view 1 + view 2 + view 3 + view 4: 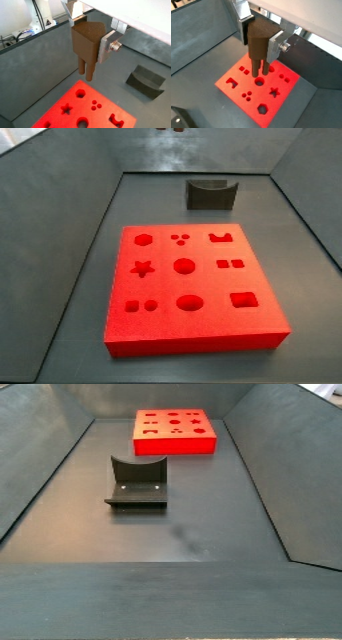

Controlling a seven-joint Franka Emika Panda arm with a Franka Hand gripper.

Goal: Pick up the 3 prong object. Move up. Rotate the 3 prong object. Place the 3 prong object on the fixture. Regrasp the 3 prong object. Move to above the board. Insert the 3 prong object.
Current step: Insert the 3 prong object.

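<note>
Gripper (262, 42) holds brown 3 prong object (259, 47) above red board (258, 86).

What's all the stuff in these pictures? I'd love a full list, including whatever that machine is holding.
board: one, bright red, flat on the grey floor, with star, circle, hexagon, square and three-dot cut-outs.
fixture: one, dark grey, on the floor apart from the board, nothing resting in it.
3 prong object: one, brown, prongs pointing down, held in the air above the board.
bin floor: one, dark grey, with sloping walls around it.
end effector: one, silver plates, shut on the 3 prong object, above the board.
</note>
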